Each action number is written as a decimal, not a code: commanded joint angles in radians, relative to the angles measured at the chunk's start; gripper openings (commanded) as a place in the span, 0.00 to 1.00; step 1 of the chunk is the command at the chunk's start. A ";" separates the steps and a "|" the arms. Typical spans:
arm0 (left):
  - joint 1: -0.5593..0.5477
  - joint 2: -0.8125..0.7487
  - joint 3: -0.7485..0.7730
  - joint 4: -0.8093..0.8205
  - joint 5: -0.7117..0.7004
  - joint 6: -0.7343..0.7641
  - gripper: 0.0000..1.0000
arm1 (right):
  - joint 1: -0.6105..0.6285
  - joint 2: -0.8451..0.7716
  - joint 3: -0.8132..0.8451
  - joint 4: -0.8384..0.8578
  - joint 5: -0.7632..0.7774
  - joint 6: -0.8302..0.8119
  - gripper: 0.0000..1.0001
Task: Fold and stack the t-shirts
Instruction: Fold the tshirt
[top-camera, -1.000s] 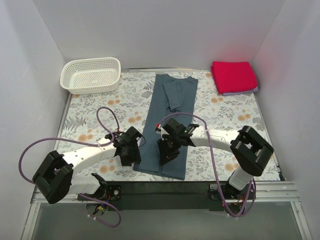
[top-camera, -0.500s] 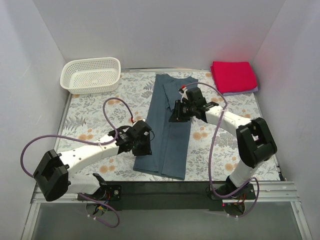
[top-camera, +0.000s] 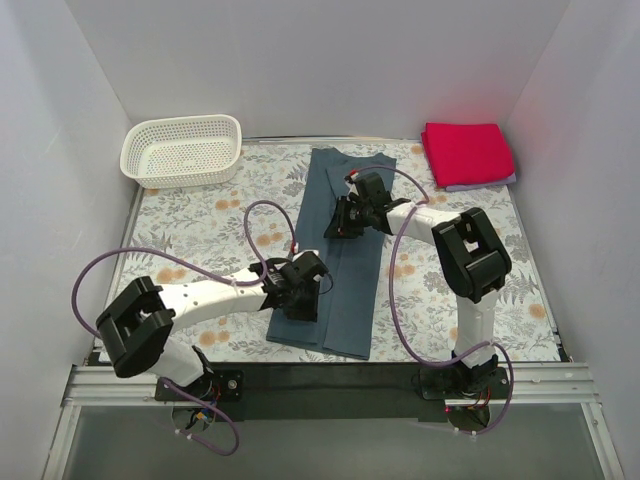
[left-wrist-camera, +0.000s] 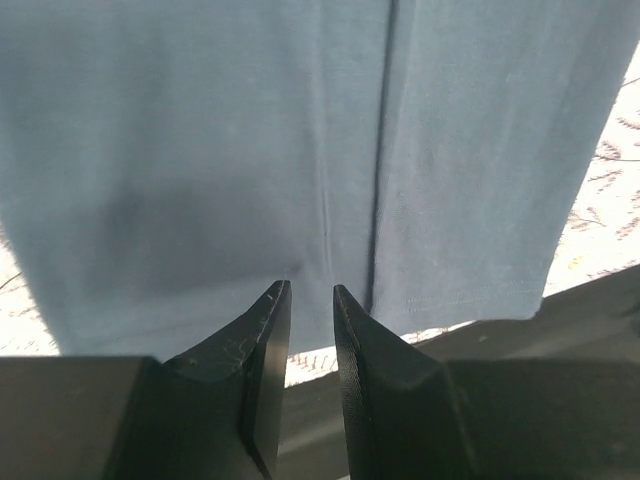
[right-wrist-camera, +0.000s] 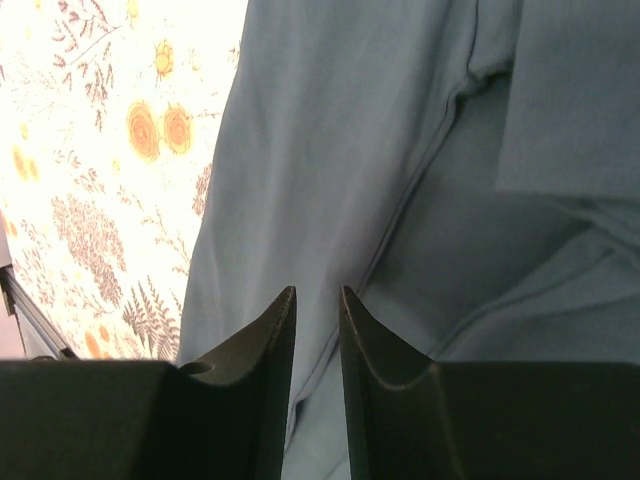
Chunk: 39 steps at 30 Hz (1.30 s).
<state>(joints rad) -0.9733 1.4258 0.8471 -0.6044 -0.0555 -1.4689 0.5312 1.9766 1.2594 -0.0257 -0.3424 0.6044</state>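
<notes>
The slate blue-grey t-shirt lies flat as a long narrow strip down the middle of the table, sleeves folded in. My left gripper hovers over its near left part, jaws nearly together and empty; the left wrist view shows my left gripper above the shirt's hem. My right gripper is over the shirt's far half, also shut and empty; the right wrist view shows my right gripper above a folded seam of the shirt. The red t-shirt lies folded at the back right on the lavender one.
A white lattice basket stands at the back left. The table has a floral cloth, which also shows in the right wrist view. The black front rail runs along the near edge. White walls close three sides.
My right gripper has swung from the shirt's near end up to its far half. My left gripper has moved right, onto the shirt's near left part. The shirt has not moved.
</notes>
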 joint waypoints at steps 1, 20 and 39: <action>-0.024 0.045 0.049 0.025 -0.010 0.019 0.25 | -0.005 0.033 0.057 0.052 -0.006 0.009 0.26; -0.030 -0.068 0.004 -0.031 -0.072 -0.085 0.28 | -0.088 -0.005 0.005 -0.029 0.023 -0.109 0.05; 0.102 0.180 0.131 0.052 -0.032 -0.039 0.31 | -0.235 0.030 -0.005 -0.033 0.052 -0.196 0.22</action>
<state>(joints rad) -0.8734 1.5936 0.9077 -0.5678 -0.1291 -1.5066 0.3218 1.9621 1.2026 -0.0566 -0.2890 0.4522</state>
